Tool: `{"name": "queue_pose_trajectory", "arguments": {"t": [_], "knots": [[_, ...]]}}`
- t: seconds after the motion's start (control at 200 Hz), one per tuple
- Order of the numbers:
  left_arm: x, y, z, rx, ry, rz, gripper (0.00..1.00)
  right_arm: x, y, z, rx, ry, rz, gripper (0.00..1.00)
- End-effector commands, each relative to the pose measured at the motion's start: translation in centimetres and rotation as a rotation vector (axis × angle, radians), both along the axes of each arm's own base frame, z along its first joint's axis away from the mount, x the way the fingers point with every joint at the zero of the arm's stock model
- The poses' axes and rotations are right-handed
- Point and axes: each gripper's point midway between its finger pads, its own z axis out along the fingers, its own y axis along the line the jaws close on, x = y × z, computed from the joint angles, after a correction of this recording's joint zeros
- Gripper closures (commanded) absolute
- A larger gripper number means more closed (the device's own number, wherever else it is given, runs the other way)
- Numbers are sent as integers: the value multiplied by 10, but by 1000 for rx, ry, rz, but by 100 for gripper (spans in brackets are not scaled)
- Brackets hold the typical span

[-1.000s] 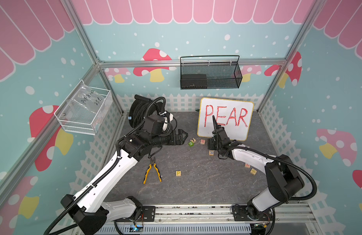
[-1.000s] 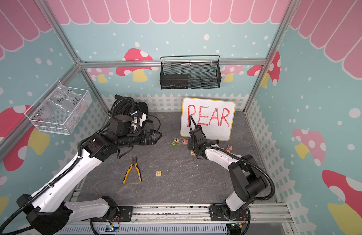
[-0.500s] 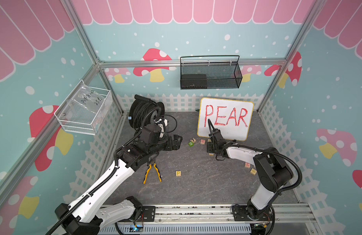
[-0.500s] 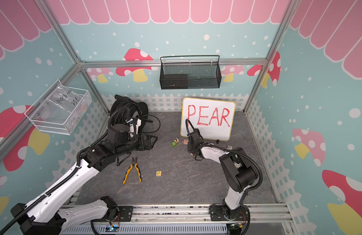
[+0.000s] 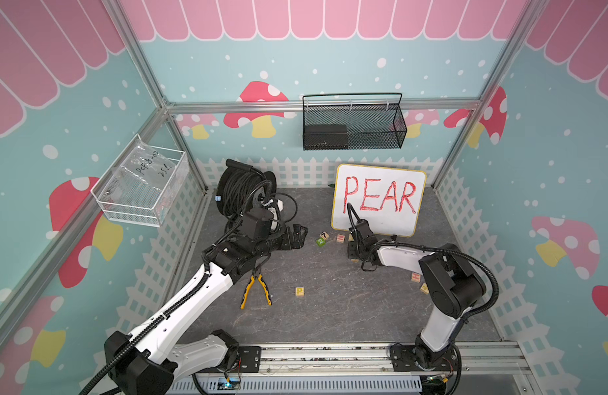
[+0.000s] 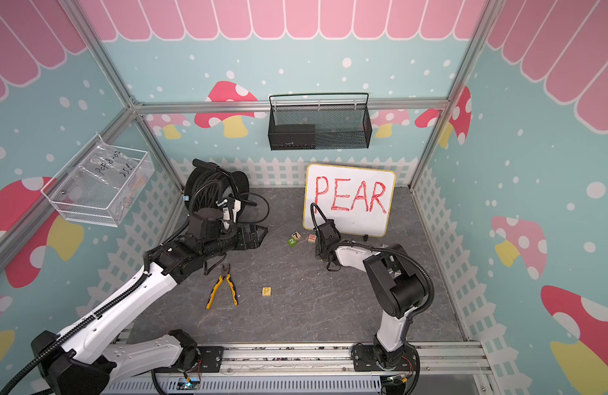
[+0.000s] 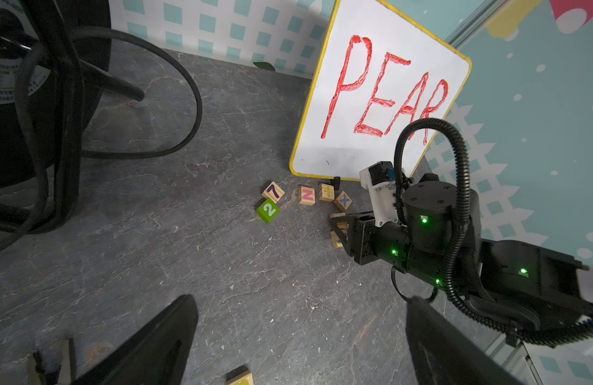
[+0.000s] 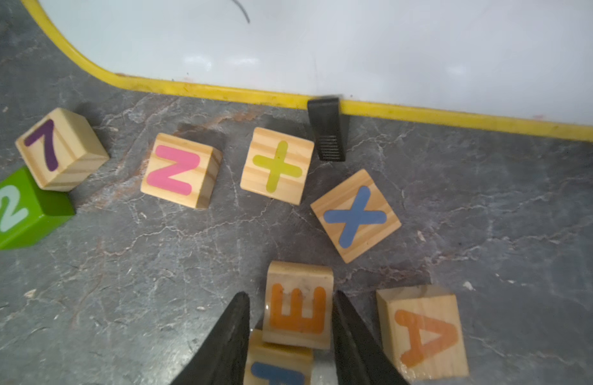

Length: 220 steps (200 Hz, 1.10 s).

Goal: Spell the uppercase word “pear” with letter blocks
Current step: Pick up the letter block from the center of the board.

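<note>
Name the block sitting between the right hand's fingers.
The orange E block, flanked by both fingers of the right hand. The orange A block sits outside one finger; the N block and X block lie farther off.

Red marker on the yellow-framed whiteboard (image 5: pixel 381 219), at the grey desk's (image 5: pixel 329 314) back edge, reads PEAR. Just before it, small light-wood cubes carry a purple 7 (image 8: pixel 56 150), pink N (image 8: pixel 178 170), yellow-green plus (image 8: pixel 276 165), blue X (image 8: pixel 355 216), orange E (image 8: pixel 298 308) and orange A (image 8: pixel 425 333). A green cube (image 8: pixel 18 210) carries a white 2. Mid-desk, another wooden cube carries a yellow P (image 5: pixel 299 291).
</note>
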Motion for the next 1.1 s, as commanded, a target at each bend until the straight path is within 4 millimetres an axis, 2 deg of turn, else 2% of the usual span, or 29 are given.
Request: {"name": "queue_pose_trajectory", "arguments": {"t": [0.0,0.145,0.27,0.475,0.641,0.746,0.836,1.001,1.096], "knots": [[3,-5,-6,-39,21,-21,0,4,-4,-3,-13,6,-33,63],[3,-6,-16,-48,52,-37,1,4,-6,-4,-19,5,-44,69],[3,-4,-18,-37,53,-36,1,10,-4,8,-11,-24,-38,71],[5,2,-19,-32,49,-22,1,19,8,52,20,-111,-2,72],[6,4,-19,-35,51,-16,1,15,30,89,77,-164,52,72],[6,6,-19,-29,52,-12,2,1,42,96,82,-153,72,72],[6,7,-19,-24,51,-10,1,-21,62,94,96,-128,116,72],[5,8,-17,-24,46,-8,1,-68,94,76,130,-55,190,72],[5,9,-18,-18,45,-2,1,-92,104,61,143,-7,200,72]]}}
